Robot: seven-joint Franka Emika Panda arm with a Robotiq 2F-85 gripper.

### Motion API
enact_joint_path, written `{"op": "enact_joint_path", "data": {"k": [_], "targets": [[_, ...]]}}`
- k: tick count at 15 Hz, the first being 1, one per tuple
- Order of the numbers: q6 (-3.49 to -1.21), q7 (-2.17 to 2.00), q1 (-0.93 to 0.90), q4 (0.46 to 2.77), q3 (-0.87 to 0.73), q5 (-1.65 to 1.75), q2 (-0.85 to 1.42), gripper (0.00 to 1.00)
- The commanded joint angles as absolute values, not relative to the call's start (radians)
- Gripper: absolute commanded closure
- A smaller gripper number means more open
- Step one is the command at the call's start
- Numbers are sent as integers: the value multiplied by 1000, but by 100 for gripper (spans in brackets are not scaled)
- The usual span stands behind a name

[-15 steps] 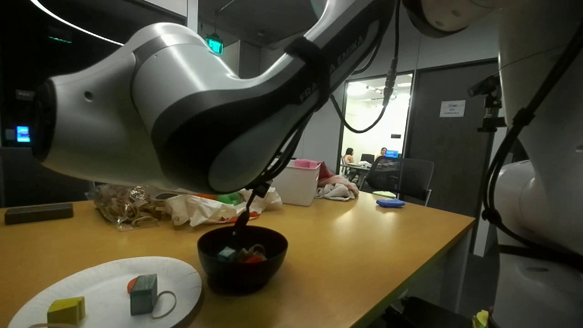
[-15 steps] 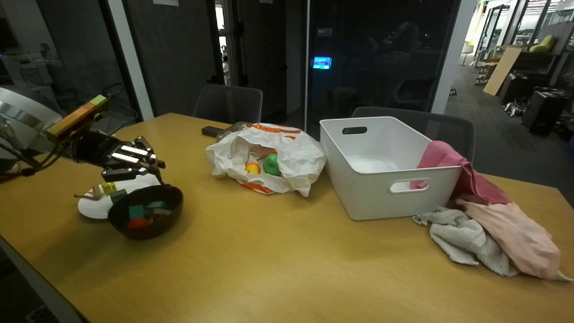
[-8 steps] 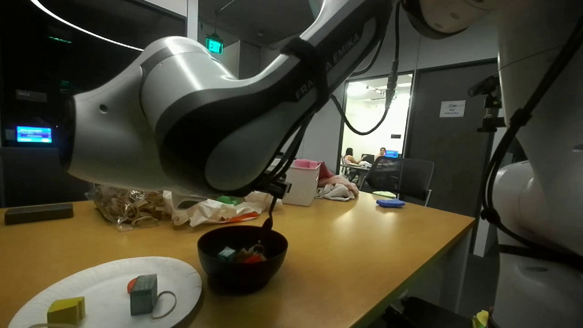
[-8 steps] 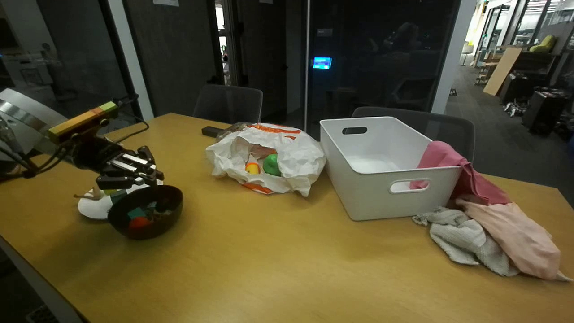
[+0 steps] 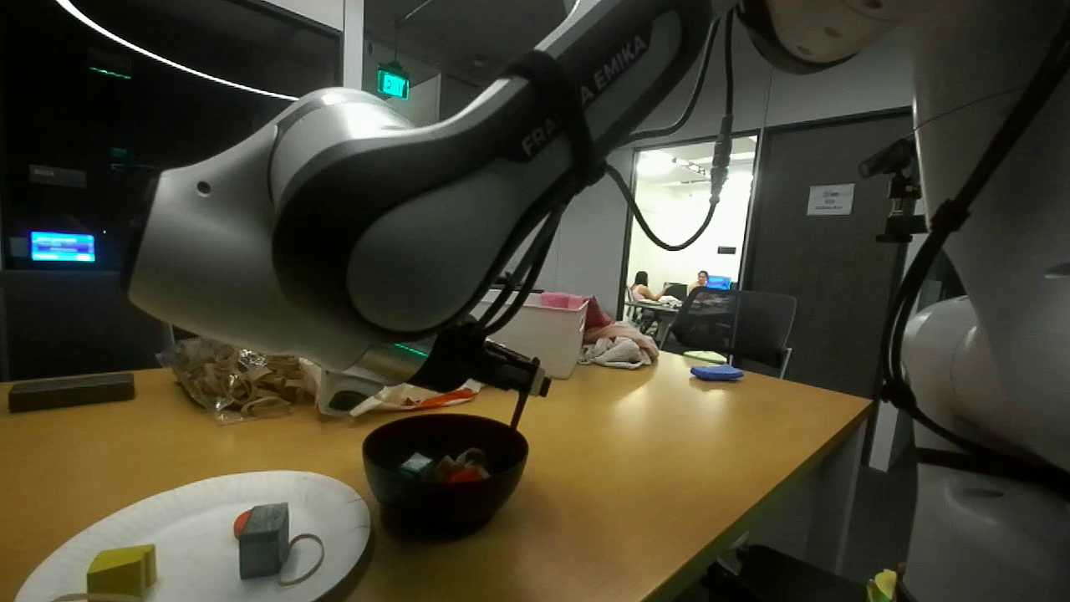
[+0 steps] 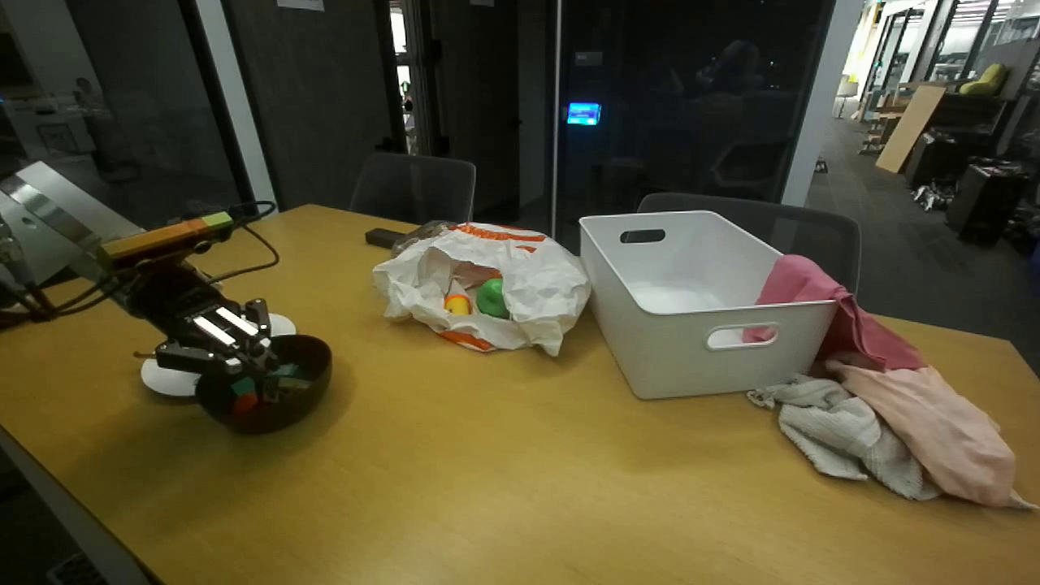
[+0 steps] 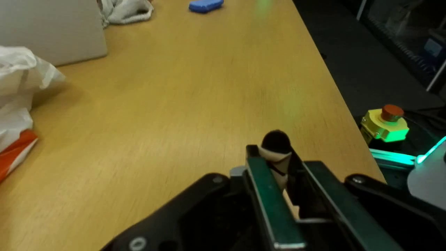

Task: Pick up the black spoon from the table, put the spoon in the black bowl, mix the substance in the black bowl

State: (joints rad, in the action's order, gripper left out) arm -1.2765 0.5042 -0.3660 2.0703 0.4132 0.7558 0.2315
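The black bowl (image 5: pixel 443 506) stands on the light-wood table (image 5: pixel 635 477); it also shows in an exterior view (image 6: pixel 315 386) and is out of the wrist view. The substance, red (image 6: pixel 244 403) and teal (image 5: pixel 416 466) bits, lies inside it. My gripper (image 5: pixel 535 380) is above the bowl's rim, shut on the upper handle of the black spoon (image 5: pixel 519 410). The handle hangs nearly upright down to the right rim in that view, its lower end hidden. In an exterior view my gripper (image 6: pixel 262 349) covers part of the bowl. In the wrist view a dark rounded end (image 7: pixel 276 141) shows between the fingertips.
A white plate (image 5: pixel 192 502) with blocks sits close beside the bowl. A white plastic bag (image 6: pixel 520 280) with toys and a white bin (image 6: pixel 699 349) with cloths stand farther along the table. A blue sponge (image 7: pixel 205 5) lies far off. The table edge (image 7: pixel 334 83) runs nearby.
My gripper has moved with the spoon across the bowl, from the middle to the right rim in an exterior view, and lower toward the near side in both views. Bowl and plate stay put.
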Motion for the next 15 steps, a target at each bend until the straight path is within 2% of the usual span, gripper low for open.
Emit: {"op": "enact_joint_path", "data": {"k": [1, 8, 11, 15], "targets": [[-1378, 531, -349, 2059, 420, 677, 198, 88], [-1583, 408, -369, 2122, 394, 903, 168, 88], [-1565, 401, -372, 2147, 395, 1011, 164, 88], [-1459, 438, -373, 2148, 400, 985, 170, 88]]}}
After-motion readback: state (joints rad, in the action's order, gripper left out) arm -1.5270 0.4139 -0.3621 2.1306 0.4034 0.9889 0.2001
